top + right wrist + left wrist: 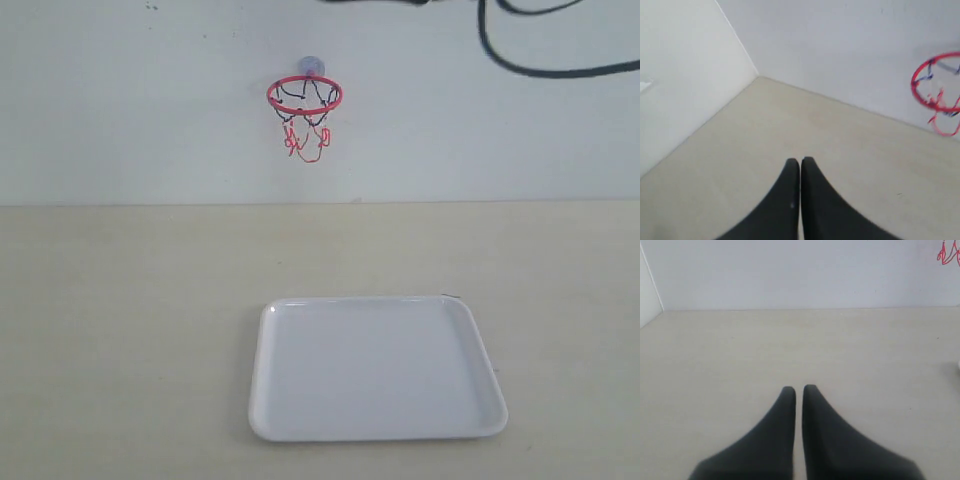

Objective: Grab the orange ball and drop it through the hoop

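The hoop, a red ring with a dark-and-red string net on a bluish suction cup, hangs on the white back wall above the table. It also shows in the right wrist view as the hoop, and a scrap of its red net is in the left wrist view. The orange ball is out of view in every frame. My left gripper is shut with nothing between its black fingers, low over bare table. My right gripper is shut and empty too. Part of an arm appears at the top edge of the exterior view.
An empty white tray lies on the beige table in front, right of centre. A black cable on my arm hangs in front of the wall at the upper right. A white side wall borders the table in the right wrist view.
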Robot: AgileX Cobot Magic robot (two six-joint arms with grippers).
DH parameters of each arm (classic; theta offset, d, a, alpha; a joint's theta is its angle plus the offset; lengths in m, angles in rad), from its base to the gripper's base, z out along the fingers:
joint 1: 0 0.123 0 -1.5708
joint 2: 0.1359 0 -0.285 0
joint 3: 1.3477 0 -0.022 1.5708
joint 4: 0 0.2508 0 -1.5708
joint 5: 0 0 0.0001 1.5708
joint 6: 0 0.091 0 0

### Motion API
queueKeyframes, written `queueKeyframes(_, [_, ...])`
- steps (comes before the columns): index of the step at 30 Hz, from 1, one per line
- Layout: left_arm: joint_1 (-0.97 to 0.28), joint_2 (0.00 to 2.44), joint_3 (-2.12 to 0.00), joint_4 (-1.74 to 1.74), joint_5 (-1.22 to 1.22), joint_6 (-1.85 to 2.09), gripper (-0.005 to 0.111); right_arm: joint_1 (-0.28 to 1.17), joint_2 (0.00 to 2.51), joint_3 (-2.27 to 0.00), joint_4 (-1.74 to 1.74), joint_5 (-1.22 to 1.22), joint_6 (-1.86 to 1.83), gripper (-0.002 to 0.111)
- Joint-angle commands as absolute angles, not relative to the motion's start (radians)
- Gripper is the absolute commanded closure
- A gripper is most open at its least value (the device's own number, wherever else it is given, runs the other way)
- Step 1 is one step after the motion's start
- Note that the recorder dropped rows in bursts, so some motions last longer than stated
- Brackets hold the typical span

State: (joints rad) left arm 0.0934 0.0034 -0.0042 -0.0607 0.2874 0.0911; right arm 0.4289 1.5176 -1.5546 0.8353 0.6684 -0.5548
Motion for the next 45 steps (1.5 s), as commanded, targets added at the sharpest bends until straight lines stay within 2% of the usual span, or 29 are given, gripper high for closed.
queueKeyframes(1, [0.098,0.000,0.000,-0.068,0.288,0.093,0.103,0.428,1.375,-1.502,0.591,0.633,-0.604,0.108])
queueKeyframes(3, [0.098,0.000,0.000,-0.068,0.288,0.093,0.103,0.428,1.264,-1.343,0.477,0.492,-0.604,0.108])
queueKeyframes(5, [0.098,0.000,0.000,-0.068,0.288,0.093,0.103,0.428,1.135,-1.114,0.436,0.207,-0.604,0.108])
queueKeyframes(6, [0.098,0.000,0.000,-0.068,0.288,0.093,0.103,0.428,1.060,-0.943,0.436,0.012,-0.604,0.108])
queueKeyframes(9, [0.098,0.000,0.000,-0.066,0.288,0.093,0.103,0.428,0.826,-0.529,0.436,-0.303,-0.604,0.108])
queueKeyframes(12, [0.098,0.000,0.000,-0.066,0.288,0.093,0.103,0.428,0.562,-0.157,0.436,-0.406,-0.604,0.108])
queueKeyframes(14, [0.098,0.000,0.000,-0.066,0.288,0.093,0.103,0.428,0.414,0.000,0.436,-0.444,-0.604,0.108])
queueKeyframes(16, [0.098,0.000,0.000,-0.066,0.288,0.093,0.103,0.425,0.307,0.000,0.550,-0.271,-0.730,0.108])
queueKeyframes(23, [0.098,0.000,0.000,-0.063,0.288,0.093,0.103,0.428,0.240,0.000,0.563,-0.176,-0.595,0.108])
queueKeyframes(31, [0.098,0.000,0.000,-0.063,0.288,0.093,0.103,0.428,0.240,0.000,0.065,-0.088,-0.104,0.108])
queueKeyframes(45, [0.098,0.000,0.000,-0.063,0.288,0.093,0.103,0.428,0.240,0.000,0.059,0.052,-0.087,0.108])
